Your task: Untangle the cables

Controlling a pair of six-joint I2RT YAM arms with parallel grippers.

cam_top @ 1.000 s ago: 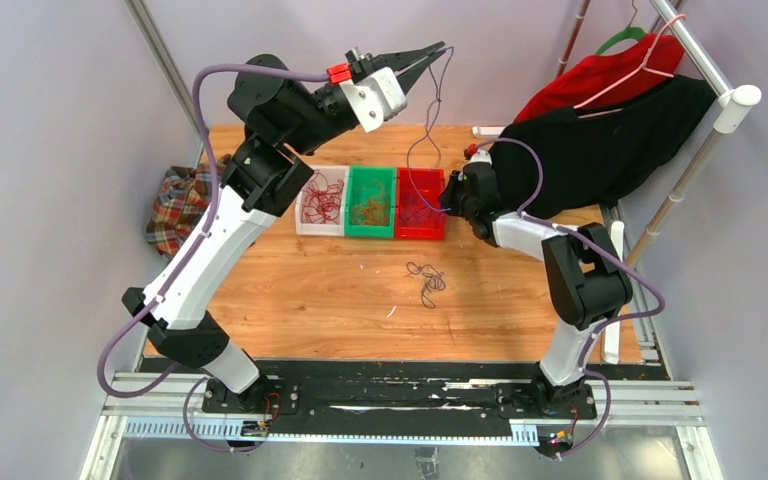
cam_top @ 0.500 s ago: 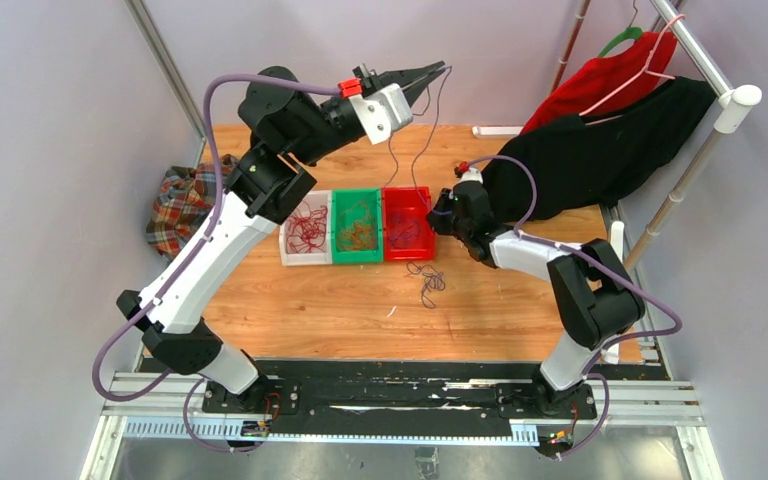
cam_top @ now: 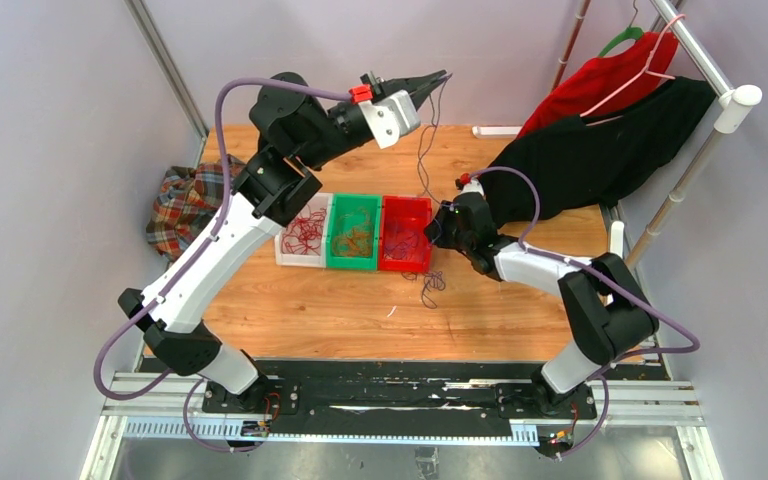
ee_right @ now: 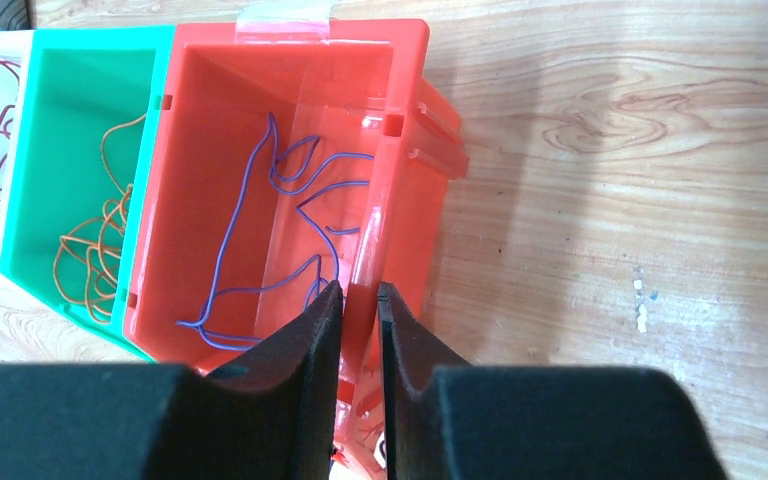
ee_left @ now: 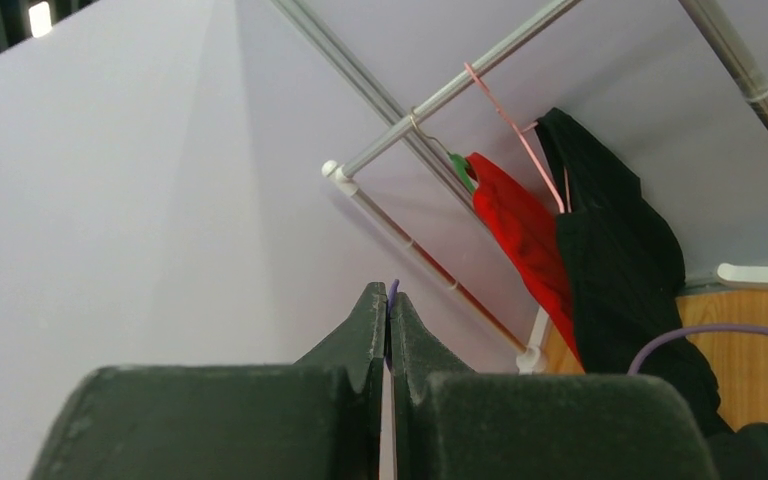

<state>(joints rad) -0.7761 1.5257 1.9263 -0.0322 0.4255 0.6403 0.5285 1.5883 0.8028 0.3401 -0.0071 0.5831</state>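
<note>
My left gripper (cam_top: 440,77) is raised high at the back and shut on a thin purple cable (cam_top: 423,150) that hangs down toward the red bin (cam_top: 392,262). In the left wrist view the cable's tip (ee_left: 393,288) shows between the closed fingertips. My right gripper (cam_top: 438,232) is shut on the red bin's right wall (ee_right: 385,190). Purple cables (ee_right: 260,200) lie inside it. Orange cables (ee_right: 95,260) lie in the green bin (cam_top: 353,262) and red cables (cam_top: 303,228) in the white bin (cam_top: 295,260). A dark tangle (cam_top: 430,283) lies on the table beside the red bin's near corner.
A plaid cloth (cam_top: 182,205) lies over the table's left edge. A black garment (cam_top: 600,150) and a red one (cam_top: 610,75) hang from a rack (cam_top: 705,60) at the back right, over that corner of the table. Bare wood lies in front of the bins.
The row of three bins has slid toward the front and slightly left, held by my right gripper, and now reaches the dark tangle. My left gripper stays high holding the purple cable.
</note>
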